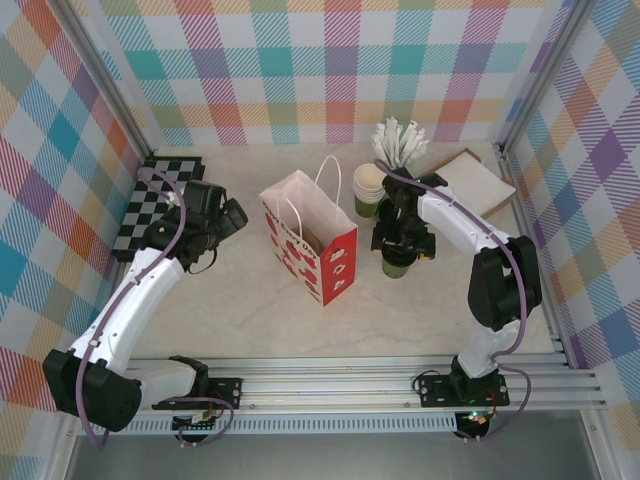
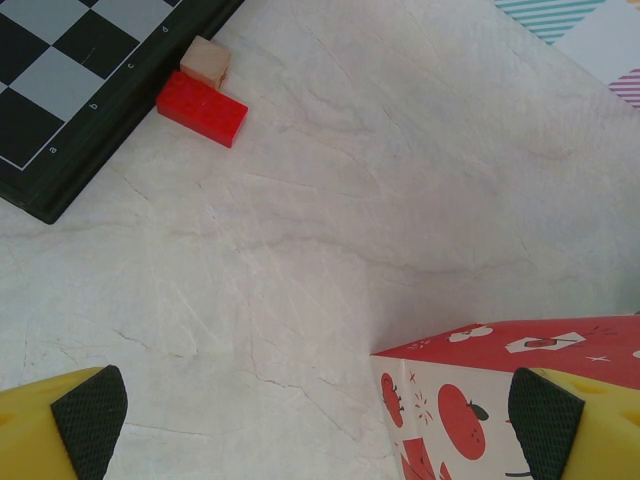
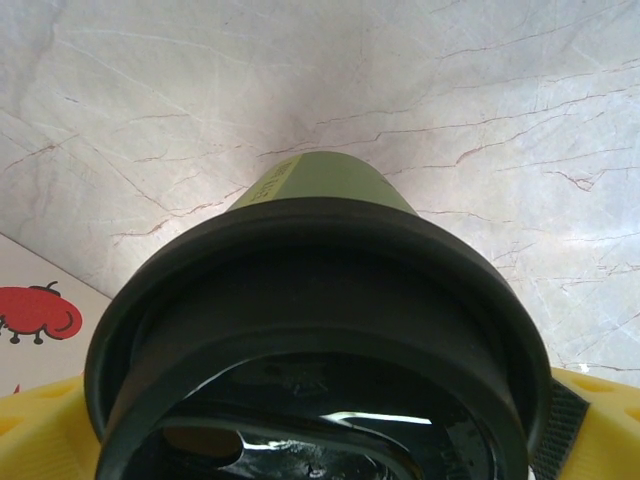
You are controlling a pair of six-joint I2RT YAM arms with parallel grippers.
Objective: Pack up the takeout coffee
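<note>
Both spread; right gripper [image 3: 310, 430] straddles the takeout coffee [image 3: 318, 200]; overhead we see the bag [image 1: 310, 245] to its left; ahead of left gripper [image 2: 318, 420], a red block [image 2: 202, 108].

Ref. item: bag [image 1: 308, 238], stood mid-table [image 1: 250, 320]. Chessboard [image 1: 160, 200] is laid L of bag, with long block [image 2: 202, 108] and small block [image 2: 205, 62] placed at its bag-side edge. Coffee cup [image 1: 397, 264] is stood just R of bag. Cup stack [image 1: 368, 188], stirrer holder [image 1: 400, 145] and carrier [image 1: 470, 180] are set R-rear of bag.

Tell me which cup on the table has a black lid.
The dark green cup standing alone right of the red-and-white bag, under the right tool; the cream cups stacked behind it are open-topped.
</note>
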